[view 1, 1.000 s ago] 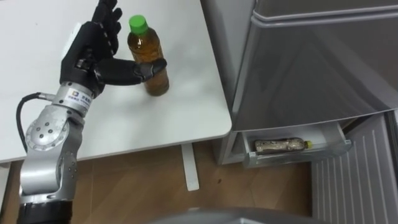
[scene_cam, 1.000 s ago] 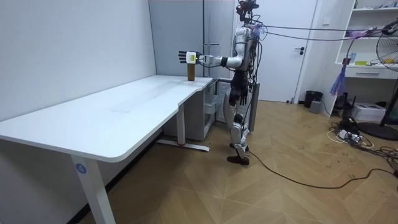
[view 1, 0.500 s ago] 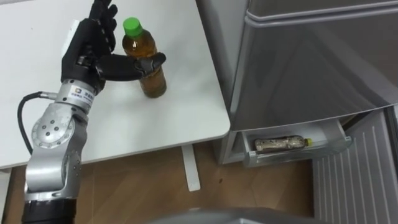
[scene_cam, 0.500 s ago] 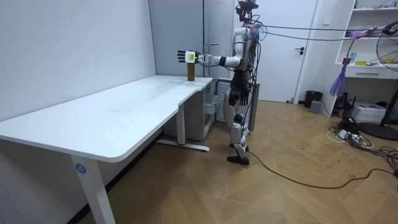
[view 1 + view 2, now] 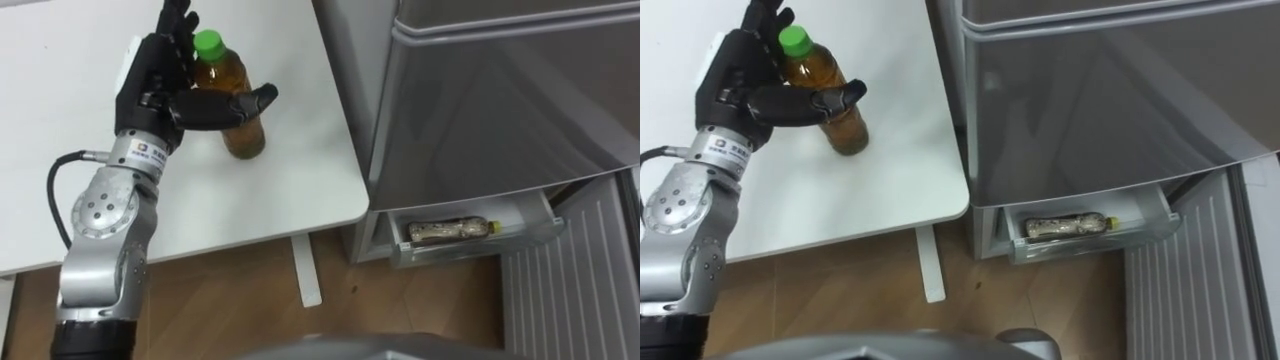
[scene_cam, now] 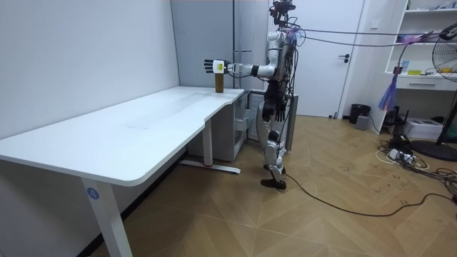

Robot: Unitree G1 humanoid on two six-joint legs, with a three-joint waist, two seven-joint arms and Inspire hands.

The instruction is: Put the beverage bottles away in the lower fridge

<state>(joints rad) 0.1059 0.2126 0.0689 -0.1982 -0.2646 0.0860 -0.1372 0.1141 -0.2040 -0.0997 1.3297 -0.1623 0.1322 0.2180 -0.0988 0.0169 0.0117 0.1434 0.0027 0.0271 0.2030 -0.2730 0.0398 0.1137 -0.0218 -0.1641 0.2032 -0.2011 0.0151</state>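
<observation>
Fingers [image 5: 178, 30] of left hand [image 5: 155, 85]: straight, upright, close behind neck of tea bottle [image 5: 243, 135]; thumb [image 5: 225, 105] straight across its front, not clamped. Nearer than 1 s ago, thumb tip now past bottle's far side. Tea bottle: upright on white table [image 5: 60, 150], near fridge [image 5: 500, 100]. Lower drawer [image 5: 545, 235]: open, 1 bottle [image 5: 450, 232] lying inside. Judged: grasp about to close; carry outstanding.
</observation>
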